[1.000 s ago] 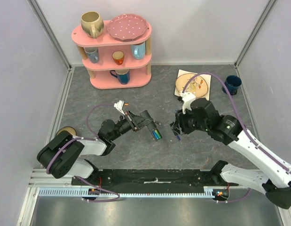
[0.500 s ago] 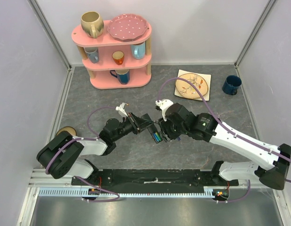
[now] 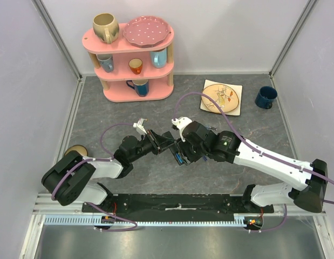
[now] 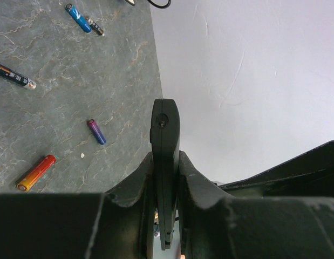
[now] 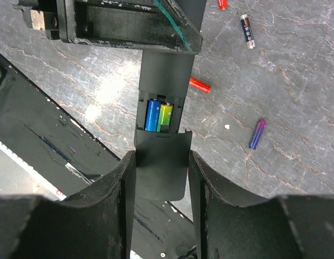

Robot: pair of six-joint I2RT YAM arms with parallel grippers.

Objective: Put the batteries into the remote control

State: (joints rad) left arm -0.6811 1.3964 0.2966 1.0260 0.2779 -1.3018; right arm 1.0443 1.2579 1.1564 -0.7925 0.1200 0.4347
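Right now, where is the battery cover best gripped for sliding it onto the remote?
Take its two long edges, towards the rear, coming from the open end of the remote, in line with it. The cover is flat and thin, and its front edge must pass over the batteries, so leave that end free.

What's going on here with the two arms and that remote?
The left pincer is clamped on the remote control, holding it over the table. The right pincer grips the battery cover at the remote's open end. The cover is not fully shut: two batteries, blue and green, show in the compartment. A few loose batteries lie on the table.
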